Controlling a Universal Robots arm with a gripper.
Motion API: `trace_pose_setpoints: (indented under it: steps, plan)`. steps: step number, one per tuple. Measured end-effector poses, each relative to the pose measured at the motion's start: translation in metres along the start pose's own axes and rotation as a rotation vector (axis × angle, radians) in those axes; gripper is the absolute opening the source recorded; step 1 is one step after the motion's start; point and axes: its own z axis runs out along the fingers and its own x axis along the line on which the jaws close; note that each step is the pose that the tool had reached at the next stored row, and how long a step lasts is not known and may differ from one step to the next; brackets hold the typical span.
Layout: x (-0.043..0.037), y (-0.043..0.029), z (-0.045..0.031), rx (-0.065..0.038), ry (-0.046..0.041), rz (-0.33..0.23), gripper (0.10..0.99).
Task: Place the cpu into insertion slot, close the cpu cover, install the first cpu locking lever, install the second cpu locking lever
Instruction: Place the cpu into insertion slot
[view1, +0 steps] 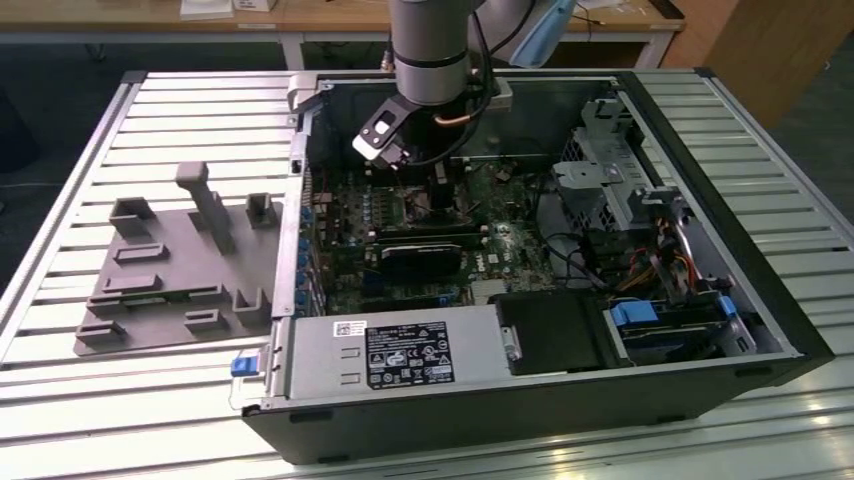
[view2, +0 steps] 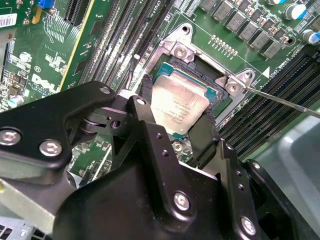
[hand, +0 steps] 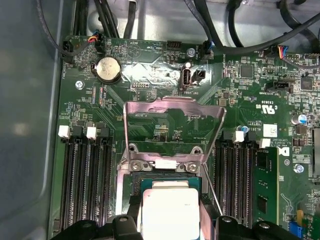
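In both wrist views the cpu, a pale silver square chip, lies level in the insertion slot on the green board. My gripper reaches down over it, one black finger against each of two opposite chip edges, shut on it. The cpu cover, a thin silver frame with a window, stands swung up and open behind the slot. A thin wire locking lever sticks out free beside the slot. In the exterior view my gripper is low inside the open computer case.
Long black memory slots flank the slot on both sides. The grey power supply sits along the case's near wall, with drive bays and cables on the exterior view's right. A grey fixture plate lies outside the case.
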Motion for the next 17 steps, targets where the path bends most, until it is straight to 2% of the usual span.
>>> trace_pose_setpoints:
  steps: [2,4,13,16,17]
  plan:
    - [0.0,0.0,0.0,0.0,0.002,0.0,0.541]
    - [0.0001,-0.0001,0.0002,0.0,0.0092,0.001,0.541]
    - [0.0001,-0.0002,0.0019,0.001,0.0088,0.022,0.541]
    - [0.0001,-0.0002,0.0021,0.001,0.0213,0.023,0.541]
    - [0.0002,-0.0002,0.0021,0.001,0.0229,0.023,0.541]
